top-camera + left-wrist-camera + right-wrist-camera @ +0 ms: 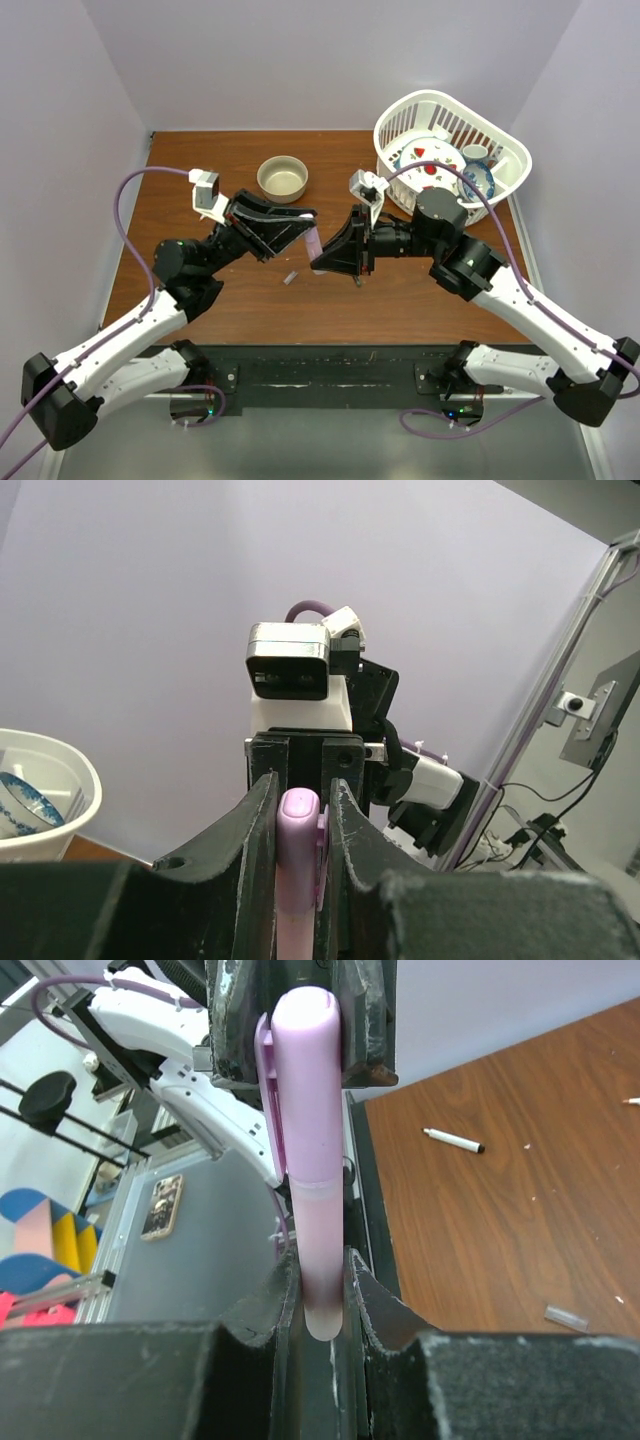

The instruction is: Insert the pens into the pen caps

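The chunky pink marker (314, 246) is held in the air between both grippers over the middle of the table. My left gripper (306, 222) is shut on its pink cap end (298, 840), clip side against one finger. My right gripper (326, 256) is shut on the lower end of the marker's body (322, 1250). In the right wrist view the cap (305, 1080) sits on the body, with the left fingers (362, 1020) clamped round it. A grey cap (291, 277) lies on the table below; it also shows in the right wrist view (567, 1317). A white-bodied pen (452, 1140) lies on the wood farther off.
A tan round bowl (282, 178) stands at the back centre. A white basket (505, 150) with dishes stands at the back right, close behind the right arm. Its rim (85, 780) shows at the left in the left wrist view.
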You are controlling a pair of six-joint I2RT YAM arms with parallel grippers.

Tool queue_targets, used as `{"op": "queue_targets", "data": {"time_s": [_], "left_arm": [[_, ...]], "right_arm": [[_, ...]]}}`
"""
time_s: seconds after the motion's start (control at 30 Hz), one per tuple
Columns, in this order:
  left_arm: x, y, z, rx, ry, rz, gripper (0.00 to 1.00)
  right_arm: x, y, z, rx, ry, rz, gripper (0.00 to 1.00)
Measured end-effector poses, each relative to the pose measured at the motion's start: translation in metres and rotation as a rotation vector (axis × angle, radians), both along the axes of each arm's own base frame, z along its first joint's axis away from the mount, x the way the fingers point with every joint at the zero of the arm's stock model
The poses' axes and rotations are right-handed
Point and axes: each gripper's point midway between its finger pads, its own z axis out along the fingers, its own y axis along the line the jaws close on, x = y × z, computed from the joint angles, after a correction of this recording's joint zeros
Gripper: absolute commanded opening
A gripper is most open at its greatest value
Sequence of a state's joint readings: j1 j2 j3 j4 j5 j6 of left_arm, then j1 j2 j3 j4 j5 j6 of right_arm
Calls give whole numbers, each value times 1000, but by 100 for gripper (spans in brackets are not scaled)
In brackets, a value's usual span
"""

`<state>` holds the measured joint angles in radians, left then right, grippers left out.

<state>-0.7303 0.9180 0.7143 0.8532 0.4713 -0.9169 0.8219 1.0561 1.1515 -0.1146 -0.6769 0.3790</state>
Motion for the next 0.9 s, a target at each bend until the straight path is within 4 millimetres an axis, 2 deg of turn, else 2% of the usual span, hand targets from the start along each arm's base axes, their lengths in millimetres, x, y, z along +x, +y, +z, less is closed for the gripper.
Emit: {"op": "queue_targets", "data": {"time_s": [0.1,0.17,0.2,0.23,0.33,0.43,0.47,0.57,0.6,0.67,0.8,0.9], "left_arm": [[4,4,3,-18,4,31,0],[9,5,7,3,10,61,0],[12,4,8,20,14,77,0],[16,3,10,43,18,97,0],[31,-2,16,128,21,162,0],[45,-12,6,244,63,195,0],[53,-17,1,285,84,213,0],[81,-24,-28,399,168,283,0],[90,-24,-41,438,200,311,0],[107,-24,-70,512,273,369,0],[133,-24,-120,612,384,440,0],[148,-28,-165,684,469,462,0]], "right_arm": [[3,3,3,-16,11,10,0],[5,4,4,-18,12,9,6],[7,4,5,-15,10,2,11],[10,3,5,-12,7,-8,25],[22,-1,5,13,-13,-57,41],[29,-9,-6,18,-26,-119,53],[29,-15,-16,10,-22,-139,56],[22,-29,-41,-22,-1,-174,63],[18,-34,-50,-41,11,-182,68],[14,-44,-63,-76,25,-204,73],[15,-58,-73,-125,17,-269,82],[22,-65,-81,-162,18,-324,84]]}}
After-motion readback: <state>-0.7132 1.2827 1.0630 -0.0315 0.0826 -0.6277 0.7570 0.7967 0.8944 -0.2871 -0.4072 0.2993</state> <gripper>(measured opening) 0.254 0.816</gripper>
